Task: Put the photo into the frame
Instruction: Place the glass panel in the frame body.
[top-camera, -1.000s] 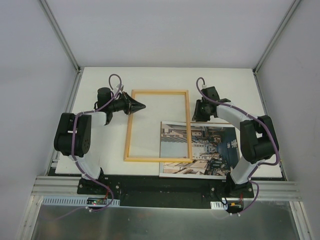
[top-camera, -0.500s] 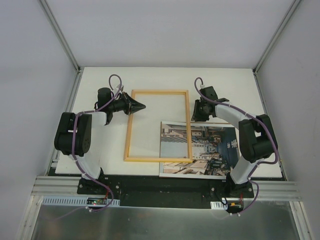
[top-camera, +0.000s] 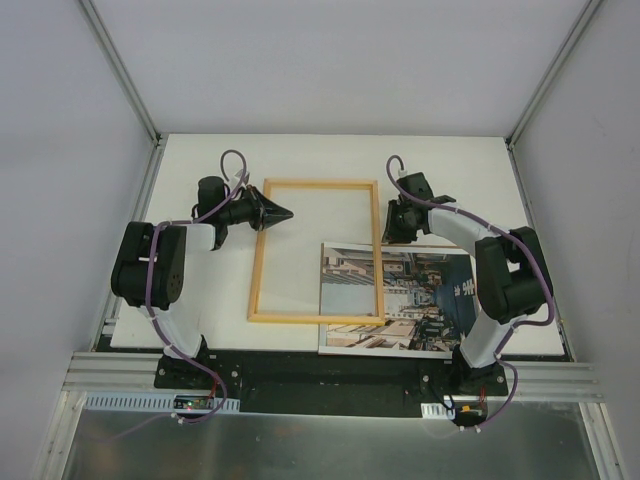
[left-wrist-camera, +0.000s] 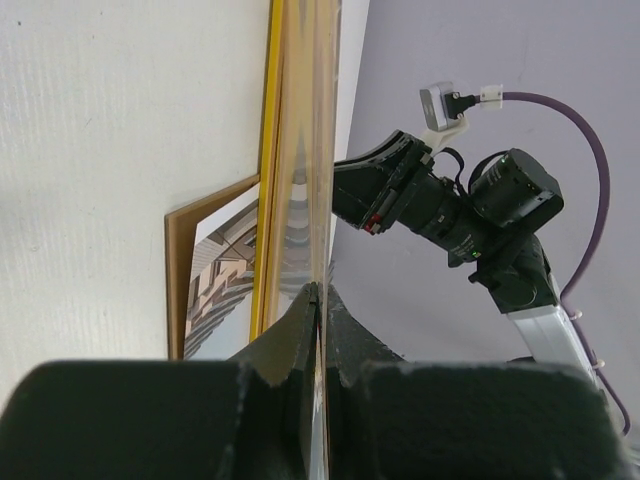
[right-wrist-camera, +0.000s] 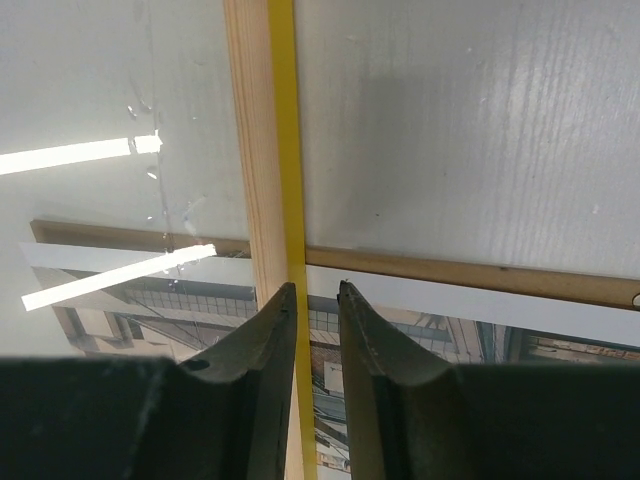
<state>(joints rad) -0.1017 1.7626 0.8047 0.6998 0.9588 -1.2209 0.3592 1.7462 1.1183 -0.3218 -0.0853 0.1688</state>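
Top external view: nearest us, one photo (top-camera: 410, 300) lies face up on the worktop (top-camera: 450, 170), on the near side of the right tool (top-camera: 393, 236), its left part under the one frame (top-camera: 315, 183). We judge insertion not yet done. One brown backing panel (right-wrist-camera: 450, 268) underlies the photo. The right tool straddles the frame's right rail; we cannot tell whether it grips. Leftward, the left tool (top-camera: 283, 212) is clenched above the frame.
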